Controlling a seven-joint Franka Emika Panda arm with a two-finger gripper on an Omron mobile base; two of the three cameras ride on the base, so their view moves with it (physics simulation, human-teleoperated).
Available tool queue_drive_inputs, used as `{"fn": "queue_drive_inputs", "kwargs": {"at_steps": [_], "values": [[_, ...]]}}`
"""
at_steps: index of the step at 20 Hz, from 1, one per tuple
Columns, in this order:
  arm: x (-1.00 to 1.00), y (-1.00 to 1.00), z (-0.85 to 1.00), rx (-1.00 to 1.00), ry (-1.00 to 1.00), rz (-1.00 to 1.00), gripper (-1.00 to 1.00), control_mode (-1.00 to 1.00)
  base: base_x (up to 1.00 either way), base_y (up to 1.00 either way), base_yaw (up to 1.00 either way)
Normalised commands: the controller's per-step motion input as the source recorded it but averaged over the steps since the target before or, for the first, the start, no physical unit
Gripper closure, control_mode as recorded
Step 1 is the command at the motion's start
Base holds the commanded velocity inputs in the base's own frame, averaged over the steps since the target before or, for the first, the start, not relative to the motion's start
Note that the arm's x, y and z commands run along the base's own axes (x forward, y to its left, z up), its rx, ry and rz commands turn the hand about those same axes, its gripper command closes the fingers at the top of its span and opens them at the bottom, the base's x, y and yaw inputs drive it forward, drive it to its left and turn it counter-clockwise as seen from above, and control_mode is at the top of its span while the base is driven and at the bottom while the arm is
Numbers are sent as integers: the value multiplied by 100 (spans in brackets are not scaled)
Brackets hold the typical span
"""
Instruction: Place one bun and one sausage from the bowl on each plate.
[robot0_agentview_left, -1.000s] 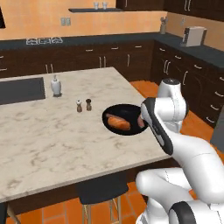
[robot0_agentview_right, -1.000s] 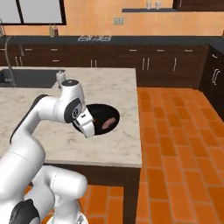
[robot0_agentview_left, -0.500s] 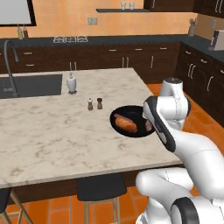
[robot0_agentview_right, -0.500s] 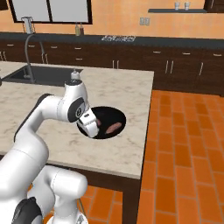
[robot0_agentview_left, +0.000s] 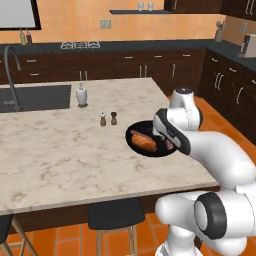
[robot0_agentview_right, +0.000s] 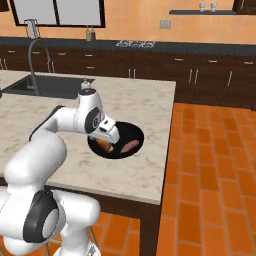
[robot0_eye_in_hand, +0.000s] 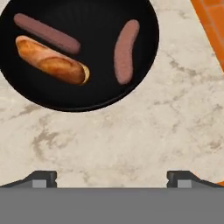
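The black bowl (robot0_eye_in_hand: 144, 65) lies on the marble counter and holds a golden bun (robot0_eye_in_hand: 51, 60) and two brown sausages, one beside the bun (robot0_eye_in_hand: 46, 33) and one apart from it (robot0_eye_in_hand: 126, 50). My gripper (robot0_eye_in_hand: 112, 177) hangs open and empty above the counter just beside the bowl's rim. From the base, the bowl (robot0_agentview_left: 134, 145) sits near the island's right edge with the bun (robot0_agentview_left: 144, 142) in it, and my gripper (robot0_agentview_right: 107, 132) hovers over the bowl (robot0_agentview_right: 132, 132), where a sausage (robot0_agentview_right: 131, 145) shows. The plates are out of view.
Salt and pepper shakers (robot0_agentview_left: 103, 119) stand left of the bowl, with a white bottle (robot0_agentview_left: 81, 94) farther back by the sink (robot0_agentview_left: 35, 97). The counter's right edge (robot0_agentview_right: 165, 145) drops to an orange tiled floor. A stool (robot0_agentview_left: 112, 215) stands under the front edge.
The whole picture has shifted in both base views, so the base has moved. The arm has changed its pose over the bowl, and the jaws stay open.
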Motion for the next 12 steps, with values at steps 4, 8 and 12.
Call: {"fn": "queue_drive_inputs", "kwargs": {"at_steps": [4, 8, 12], "values": [[41, 14, -63, -17, 1, 46, -100, -100, 0, 0, 0], [55, 36, -67, -12, 1, 30, -100, -100, 0, 0, 0], [81, 10, -35, -3, 1, 10, -100, -100, 0, 0, 0]]}}
